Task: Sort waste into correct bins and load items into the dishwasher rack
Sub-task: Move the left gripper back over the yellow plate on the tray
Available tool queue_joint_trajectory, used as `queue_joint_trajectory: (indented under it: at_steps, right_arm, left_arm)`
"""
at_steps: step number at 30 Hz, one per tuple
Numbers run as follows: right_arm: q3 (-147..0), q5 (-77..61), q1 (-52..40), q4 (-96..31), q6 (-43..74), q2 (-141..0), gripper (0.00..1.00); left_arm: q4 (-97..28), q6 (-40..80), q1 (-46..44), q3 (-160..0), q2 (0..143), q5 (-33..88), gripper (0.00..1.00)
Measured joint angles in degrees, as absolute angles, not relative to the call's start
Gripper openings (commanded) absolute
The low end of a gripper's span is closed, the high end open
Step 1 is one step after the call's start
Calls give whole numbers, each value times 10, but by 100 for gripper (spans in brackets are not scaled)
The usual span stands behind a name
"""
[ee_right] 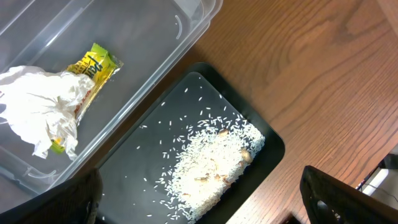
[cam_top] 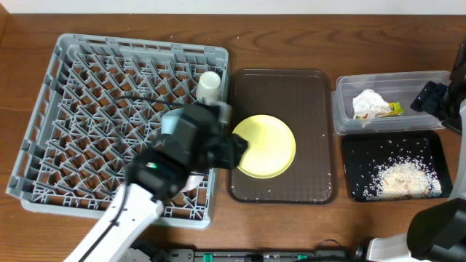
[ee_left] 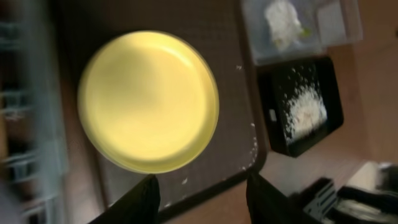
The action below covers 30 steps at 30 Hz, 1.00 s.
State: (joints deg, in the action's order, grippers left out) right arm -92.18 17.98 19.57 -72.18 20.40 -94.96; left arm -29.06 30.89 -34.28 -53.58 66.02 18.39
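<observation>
- The black tray lies nearest, on the right of the bench. The rice scraps are heaped in its near half, with loose grains spread around them.
- The left gripper hangs by the left edge of the yellow plate. Its jaws are spread and nothing is between them.
- The plate lies flat on the brown serving tray, toward the tray's near end. A few white grains dot the tray.
- The right gripper hovers above the black tray and the clear tub, jaws spread wide and empty.
- The tub sits just beyond the black tray. It holds the crumpled napkin with the snack packet touching it.
- The dishwasher rack fills the left of the bench. The small white cup stands among the pegs at its far right corner, just beside the serving tray.
</observation>
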Motion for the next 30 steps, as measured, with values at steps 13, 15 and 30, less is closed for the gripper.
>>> queue_joint_trajectory:
  at_steps: [13,15,30]
  right_arm:
    - [-922,180,196,-722,204,-950,99]
    - [-922,180,196,-722,204,-950,99]
    - [-922,180,196,-722,204,-950,99]
  left_arm:
    - [-223,328,-481,-539,898,-17,42]
    - [-211,328,-481,-539,914,-16,42]
    - [-89,331,-509,-541,1020,99,42]
